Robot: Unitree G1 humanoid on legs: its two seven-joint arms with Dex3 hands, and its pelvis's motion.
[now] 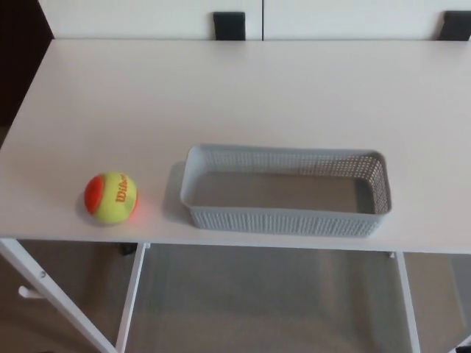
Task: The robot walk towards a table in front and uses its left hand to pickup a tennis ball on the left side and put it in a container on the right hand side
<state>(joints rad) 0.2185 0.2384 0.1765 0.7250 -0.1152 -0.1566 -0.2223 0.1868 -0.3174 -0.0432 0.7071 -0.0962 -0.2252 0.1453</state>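
Observation:
A yellow and orange tennis ball rests on the white table, near the front edge on the left. To its right stands a long grey perforated basket, with nothing inside it. A small gap separates the ball from the basket's left wall. Neither of my hands shows in the head view.
The table's front edge runs across the lower part of the picture, with white legs and a grey floor below. Two small black brackets show at the far edge, against a white wall.

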